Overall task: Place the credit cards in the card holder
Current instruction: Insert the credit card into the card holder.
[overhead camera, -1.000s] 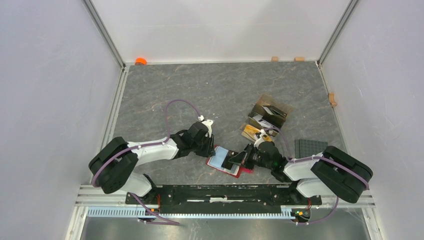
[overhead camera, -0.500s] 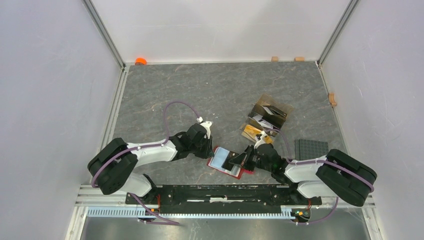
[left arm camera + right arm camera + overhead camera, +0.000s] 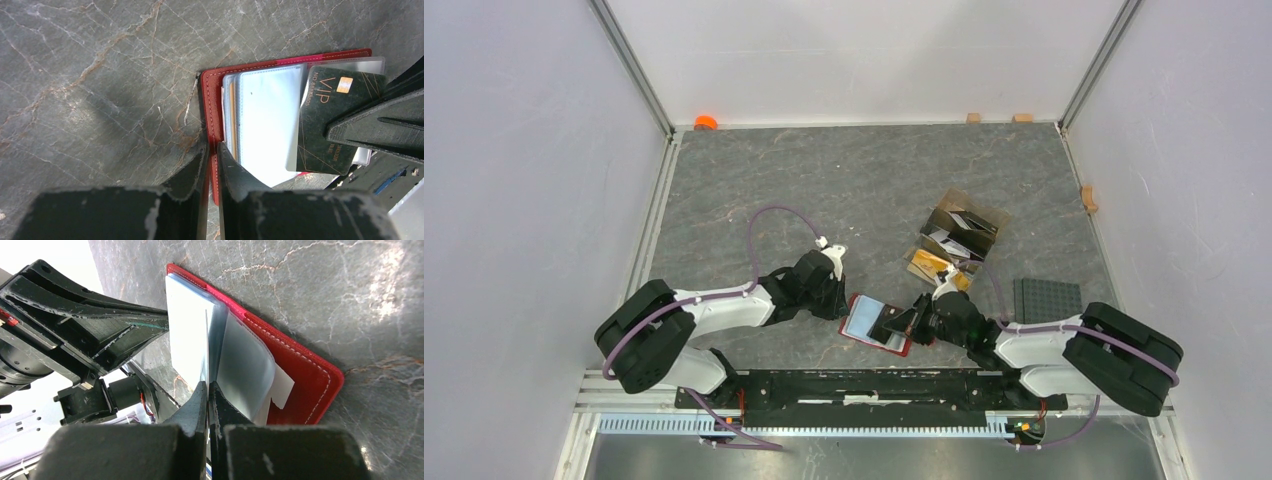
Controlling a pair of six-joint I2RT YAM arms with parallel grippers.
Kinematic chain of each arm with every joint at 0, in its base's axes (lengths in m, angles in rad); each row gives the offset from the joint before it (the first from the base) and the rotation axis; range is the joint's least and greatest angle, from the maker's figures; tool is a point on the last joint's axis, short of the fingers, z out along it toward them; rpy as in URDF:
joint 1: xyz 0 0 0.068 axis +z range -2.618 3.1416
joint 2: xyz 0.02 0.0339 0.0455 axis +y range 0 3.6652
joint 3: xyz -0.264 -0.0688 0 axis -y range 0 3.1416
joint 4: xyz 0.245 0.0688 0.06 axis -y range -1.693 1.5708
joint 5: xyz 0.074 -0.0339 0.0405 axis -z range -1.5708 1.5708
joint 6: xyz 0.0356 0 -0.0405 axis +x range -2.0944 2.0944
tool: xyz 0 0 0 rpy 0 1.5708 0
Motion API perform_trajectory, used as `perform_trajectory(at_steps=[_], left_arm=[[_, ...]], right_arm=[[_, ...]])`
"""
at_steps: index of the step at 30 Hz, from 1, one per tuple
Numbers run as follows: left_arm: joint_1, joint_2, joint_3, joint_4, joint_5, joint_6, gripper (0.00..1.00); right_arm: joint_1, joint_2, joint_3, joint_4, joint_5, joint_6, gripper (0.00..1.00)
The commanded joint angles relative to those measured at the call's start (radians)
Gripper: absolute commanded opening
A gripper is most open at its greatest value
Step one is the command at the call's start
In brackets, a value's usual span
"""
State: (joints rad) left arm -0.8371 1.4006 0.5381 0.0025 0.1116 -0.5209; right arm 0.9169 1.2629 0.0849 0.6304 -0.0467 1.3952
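The card holder (image 3: 212, 90) is bound in stitched red leatherette, its sleeves (image 3: 267, 125) made of glossy clear plastic; the dark card (image 3: 330, 120) is smooth-finished.

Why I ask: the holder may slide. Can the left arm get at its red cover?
Likely yes: the left arm's jaws pinch the cover's edge, bare table alongside. The right arm's jaws hold the dark card at the opposite side, clear of them.

The grey marbled table (image 3: 824, 190) bears a red card holder (image 3: 869, 318) lower centre, with brown clutter (image 3: 959, 235) and a dark gridded pad (image 3: 1046, 297) right.
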Motion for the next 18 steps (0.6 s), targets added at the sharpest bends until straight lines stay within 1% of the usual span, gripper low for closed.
perform_trajectory(at_steps=[1,5,9,12,15,18], left_arm=[[-0.003,0.017,-0.028,-0.085,0.014,0.021,0.16],[-0.003,0.014,-0.026,-0.082,0.014,0.024,0.16],[-0.003,0.011,-0.025,-0.069,0.031,0.035,0.17],[-0.004,0.005,-0.023,-0.060,0.050,0.036,0.29],[-0.004,-0.010,-0.024,-0.046,0.062,0.024,0.37],[-0.004,-0.012,-0.031,-0.016,0.090,0.013,0.42]], right_arm=[[0.016,-0.011,-0.046,-0.173,0.011,0.057,0.00],[0.026,-0.030,-0.054,-0.223,0.016,0.068,0.00],[0.030,-0.026,-0.067,-0.211,0.020,0.083,0.00],[0.030,0.003,-0.046,-0.223,0.019,0.069,0.00],[0.030,0.035,-0.048,-0.210,0.013,0.077,0.00],[0.029,0.054,-0.059,-0.186,0.005,0.094,0.00]])
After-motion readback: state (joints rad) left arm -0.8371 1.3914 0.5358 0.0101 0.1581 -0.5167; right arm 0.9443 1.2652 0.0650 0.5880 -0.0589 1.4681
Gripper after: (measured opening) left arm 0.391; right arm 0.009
